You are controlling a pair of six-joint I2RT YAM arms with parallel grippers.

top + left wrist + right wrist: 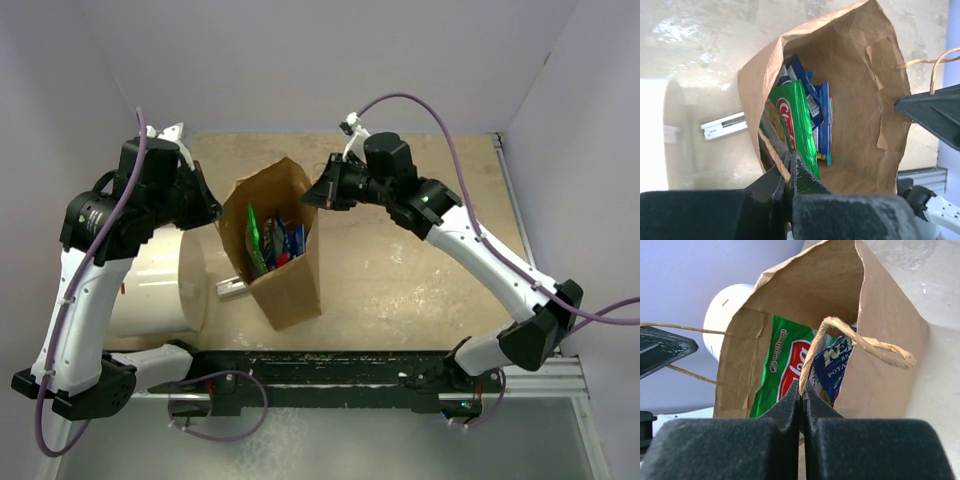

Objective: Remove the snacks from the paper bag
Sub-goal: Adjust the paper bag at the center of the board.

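The brown paper bag [292, 285] stands mid-table with its mouth held open between both grippers. Inside are the snacks: a large green packet [255, 240] with smaller blue and red ones [290, 240] beside it. My left gripper [217, 212] is shut on the bag's left rim [771, 150]. My right gripper [319, 194] is shut on the twisted paper handle [860, 342] at the bag's right rim. The left wrist view shows the green packet [797, 122] and the blue packets [823, 120] standing against the bag's near wall. The right wrist view shows the green packet [782, 367] and a blue packet [837, 365].
A large white cylinder [160, 285] lies left of the bag, under my left arm. A small white-grey bar [232, 288] lies on the table between the cylinder and the bag, and also shows in the left wrist view [722, 125]. Walls enclose the table on the left, back and right.
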